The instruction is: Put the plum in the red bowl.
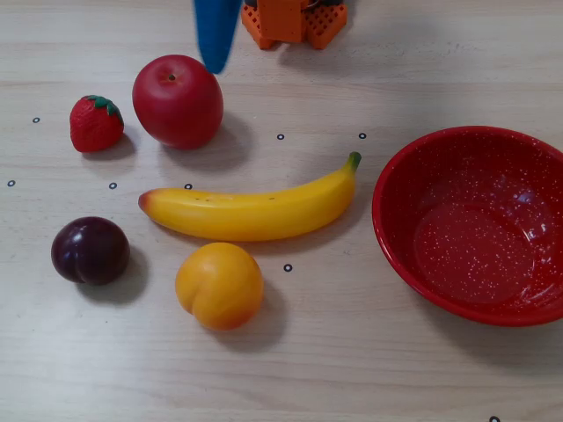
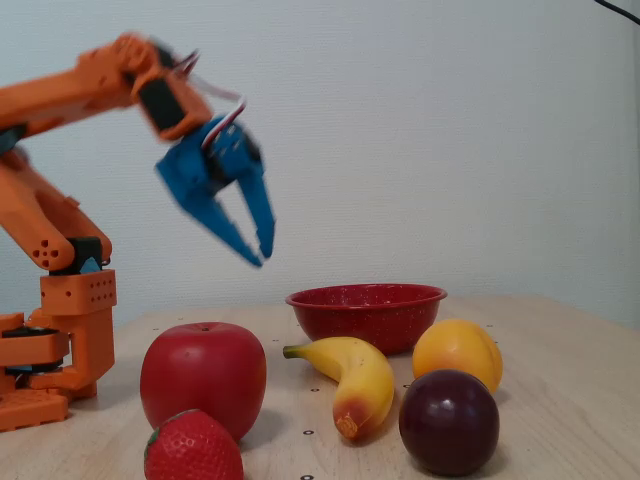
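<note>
No readable writing anywhere in the two fixed views.

No letters, numbers, labels or brand marks can be read on anything in either view; the only marks are small dark printed rings (image 1: 281,137) scattered over the wooden table (image 1: 352,369), and these are plain circles without any text.
</note>
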You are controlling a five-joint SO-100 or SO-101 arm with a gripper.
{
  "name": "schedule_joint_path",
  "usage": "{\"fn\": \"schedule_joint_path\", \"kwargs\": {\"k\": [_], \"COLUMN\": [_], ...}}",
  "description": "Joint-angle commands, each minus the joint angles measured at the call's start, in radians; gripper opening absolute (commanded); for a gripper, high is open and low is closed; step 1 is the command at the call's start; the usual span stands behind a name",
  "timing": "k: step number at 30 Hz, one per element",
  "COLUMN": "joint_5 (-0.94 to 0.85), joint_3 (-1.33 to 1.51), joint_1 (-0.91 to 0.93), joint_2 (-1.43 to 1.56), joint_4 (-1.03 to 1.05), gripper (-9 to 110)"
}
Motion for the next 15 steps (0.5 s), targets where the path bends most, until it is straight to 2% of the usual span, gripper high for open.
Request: {"fn": "schedule_joint_path", "kwargs": {"k": [1,6,10,15], "joint_5": [0.046,0.055,0.095,0.305], "joint_3": [-0.339,-0.792,-1.062,-1.355], "joint_1": [-0.049,-0.123,-0.192,-0.270], "joint_2": [-0.155,-0.488,-0.716,-0.973], "joint_4": [0.114,0.293,0.420,0.591], "gripper": [0,1,21,42]}}
